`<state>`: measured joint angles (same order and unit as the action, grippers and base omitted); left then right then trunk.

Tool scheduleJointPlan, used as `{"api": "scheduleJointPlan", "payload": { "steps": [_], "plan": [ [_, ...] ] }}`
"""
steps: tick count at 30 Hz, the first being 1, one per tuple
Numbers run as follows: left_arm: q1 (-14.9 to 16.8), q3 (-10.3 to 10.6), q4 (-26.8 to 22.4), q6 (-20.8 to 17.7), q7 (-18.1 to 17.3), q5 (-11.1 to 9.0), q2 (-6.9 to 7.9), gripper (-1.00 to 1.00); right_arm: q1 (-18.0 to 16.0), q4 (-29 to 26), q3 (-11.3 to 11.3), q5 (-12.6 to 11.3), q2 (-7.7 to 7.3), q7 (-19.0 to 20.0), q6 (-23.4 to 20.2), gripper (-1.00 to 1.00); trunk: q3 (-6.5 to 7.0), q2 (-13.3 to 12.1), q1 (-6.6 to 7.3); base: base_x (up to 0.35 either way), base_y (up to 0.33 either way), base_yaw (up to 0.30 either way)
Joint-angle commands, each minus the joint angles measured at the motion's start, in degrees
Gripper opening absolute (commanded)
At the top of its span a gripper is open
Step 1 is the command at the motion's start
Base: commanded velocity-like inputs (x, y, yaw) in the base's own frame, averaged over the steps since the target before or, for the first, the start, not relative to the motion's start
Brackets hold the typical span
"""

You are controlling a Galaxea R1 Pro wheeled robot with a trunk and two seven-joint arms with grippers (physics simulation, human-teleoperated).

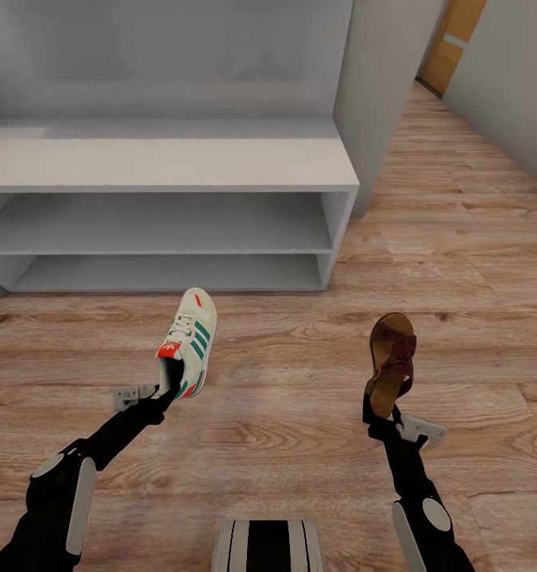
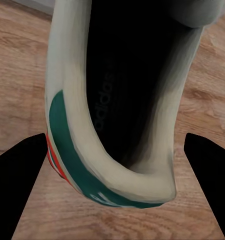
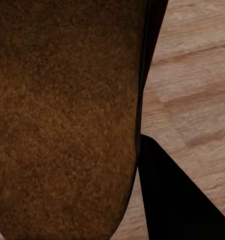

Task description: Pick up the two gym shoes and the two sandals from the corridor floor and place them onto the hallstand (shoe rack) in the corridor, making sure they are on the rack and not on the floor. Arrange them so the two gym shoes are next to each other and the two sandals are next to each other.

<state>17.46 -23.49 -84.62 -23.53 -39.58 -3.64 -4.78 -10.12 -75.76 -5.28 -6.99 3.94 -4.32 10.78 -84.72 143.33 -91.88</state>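
- My left fingers (image 1: 171,380) are open around the heel rim of a gym shoe (image 1: 191,342), its toe pointing toward the shoe rack (image 1: 173,163).
- From my left wrist, the gym shoe (image 2: 117,115) opening gapes dark between my two black fingers (image 2: 17,170), which stand on either side of the heel.
- My right fingers (image 1: 377,413) grip the heel end of a sandal (image 1: 392,361), which stands toe-up and away from me.
- From my right wrist, the sandal's (image 3: 62,115) brown footbed sits right against one black finger (image 3: 177,195).
- The floor (image 1: 284,397) is light wood-grain plank, running under both shoes and on down a corridor at my right.
- The shoe rack is pale grey-white, with a flat top and two open shelf slots, just ahead of me against a grey wall (image 1: 165,56).
- A tan door (image 1: 453,40) stands at the corridor's far end.
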Motion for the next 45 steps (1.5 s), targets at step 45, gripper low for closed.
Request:
{"api": "scheduleJointPlan", "payload": {
  "steps": [45],
  "plan": [
    [0.0,-0.1,0.0,-0.5,-0.2,-0.4,-0.05,-1.0,0.0,0.0,0.0,-0.7,0.02,0.0,0.2,-1.0,0.52,0.1,-0.2,0.0,0.0,0.0]
  ]
}}
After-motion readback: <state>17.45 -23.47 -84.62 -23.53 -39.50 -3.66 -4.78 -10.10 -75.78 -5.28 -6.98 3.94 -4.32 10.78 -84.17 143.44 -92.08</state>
